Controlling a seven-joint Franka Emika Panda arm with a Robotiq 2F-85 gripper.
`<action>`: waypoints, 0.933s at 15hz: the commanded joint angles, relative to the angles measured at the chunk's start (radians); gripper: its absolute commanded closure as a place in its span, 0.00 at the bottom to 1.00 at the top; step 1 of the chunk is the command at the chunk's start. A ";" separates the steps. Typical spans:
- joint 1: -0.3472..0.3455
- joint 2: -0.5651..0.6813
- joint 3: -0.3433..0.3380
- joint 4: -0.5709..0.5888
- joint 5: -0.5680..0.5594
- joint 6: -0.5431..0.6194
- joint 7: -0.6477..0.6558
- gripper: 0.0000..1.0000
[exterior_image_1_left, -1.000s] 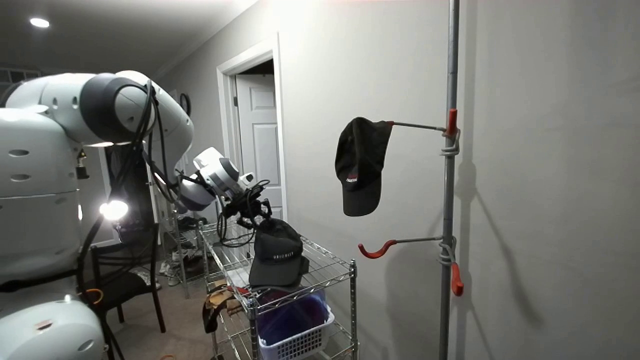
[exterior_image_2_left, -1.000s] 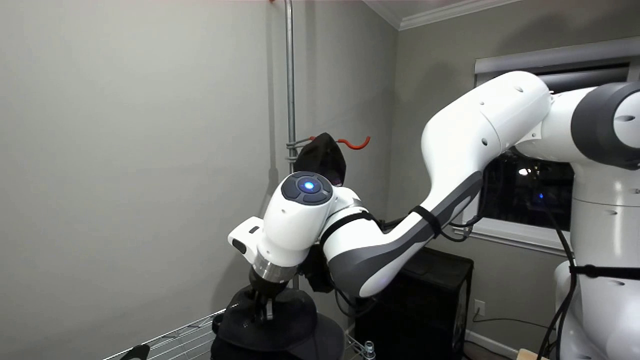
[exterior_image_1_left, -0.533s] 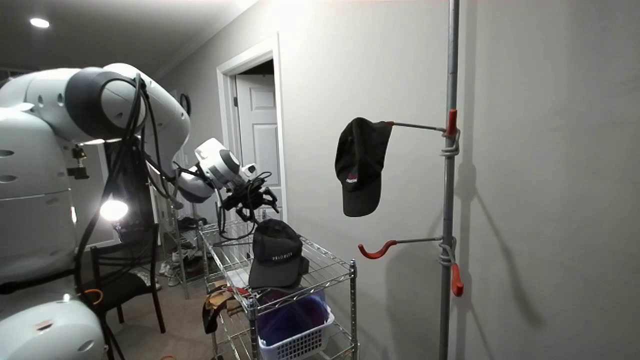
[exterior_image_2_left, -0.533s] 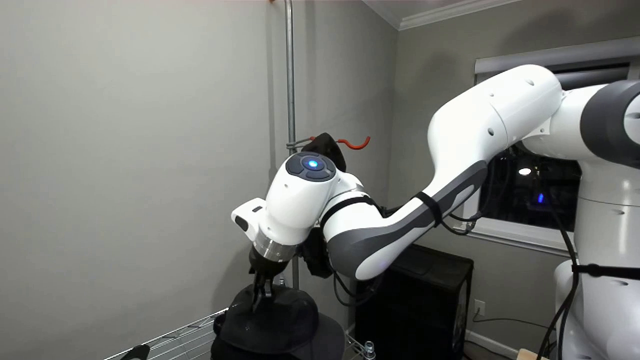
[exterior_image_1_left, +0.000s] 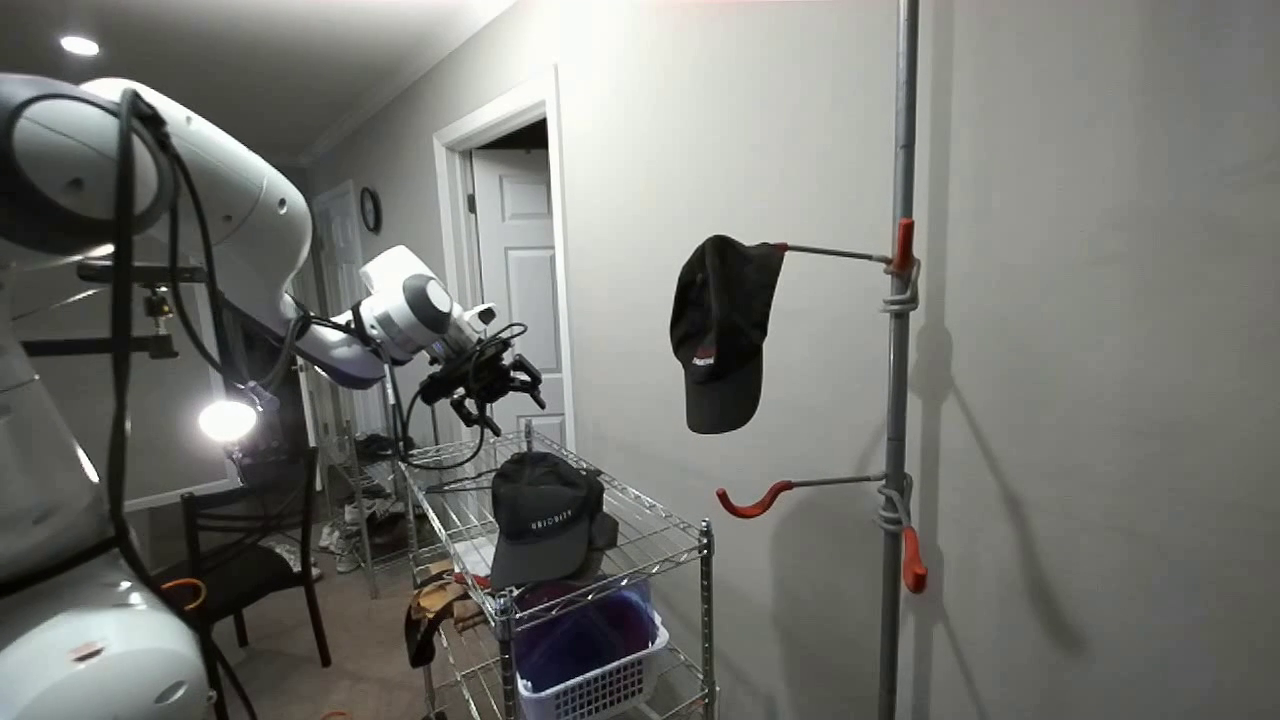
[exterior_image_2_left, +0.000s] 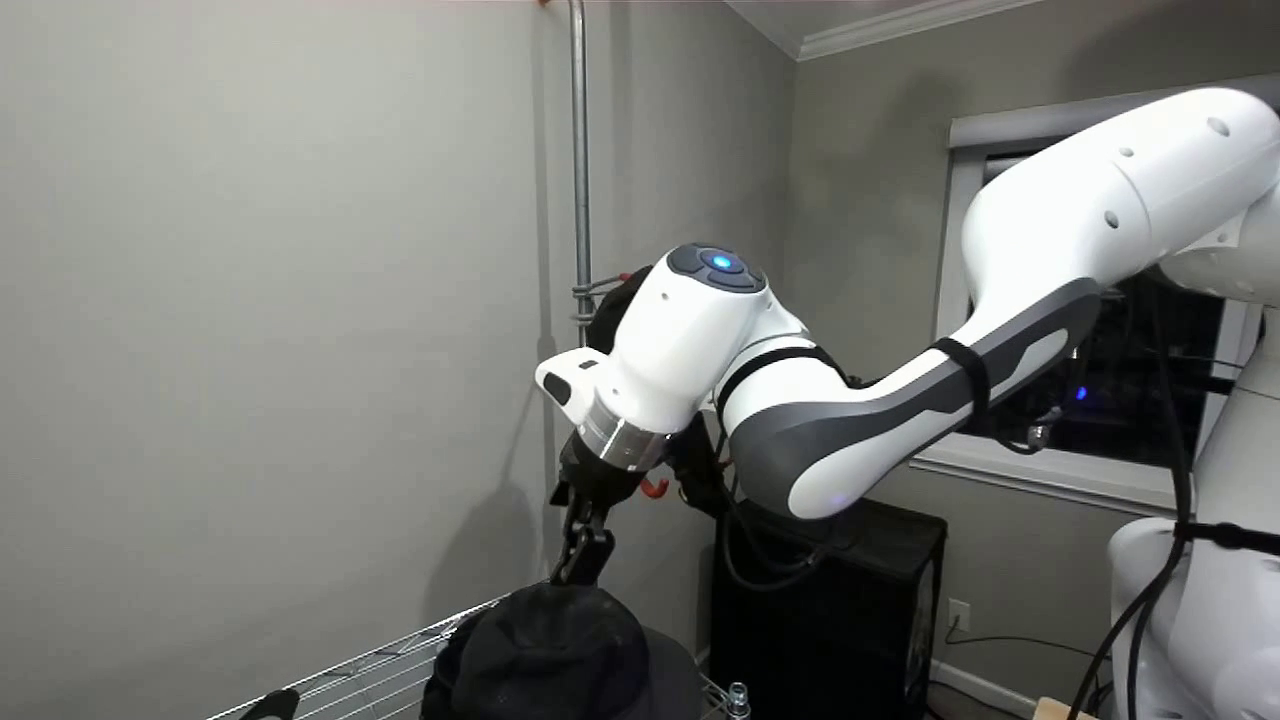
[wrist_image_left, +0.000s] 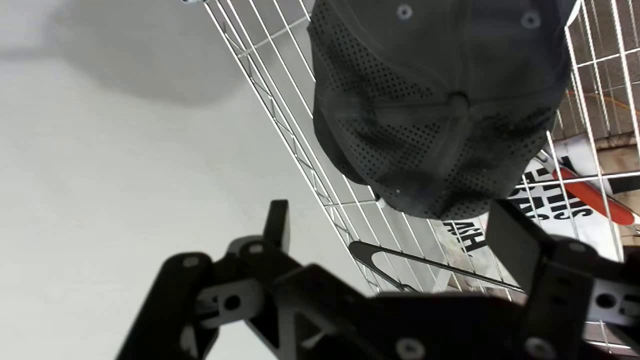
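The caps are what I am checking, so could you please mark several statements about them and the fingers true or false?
1. The lettered cap rests on the wire rack. True.
2. The fingers stand open. True.
3. The fingers grip the lettered cap. False: they are apart from it.
4. A second cap hangs from a hook on the pole. True.
5. The second cap hangs brim-up. False: it hangs brim-down.

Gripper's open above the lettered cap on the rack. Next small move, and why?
I'd probably raise the gripper slightly, jaws open. They hold nothing, the lettered baseball cap sits unheld on the wire shelf, and the gap down to it looks small, so going sideways first might brush it.
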 joint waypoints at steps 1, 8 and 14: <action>-0.037 -0.166 -0.053 -0.143 0.063 0.060 -0.036 0.00; -0.170 -0.371 -0.108 -0.284 0.050 0.263 0.042 0.00; -0.357 -0.409 -0.070 -0.280 0.084 0.416 0.161 0.00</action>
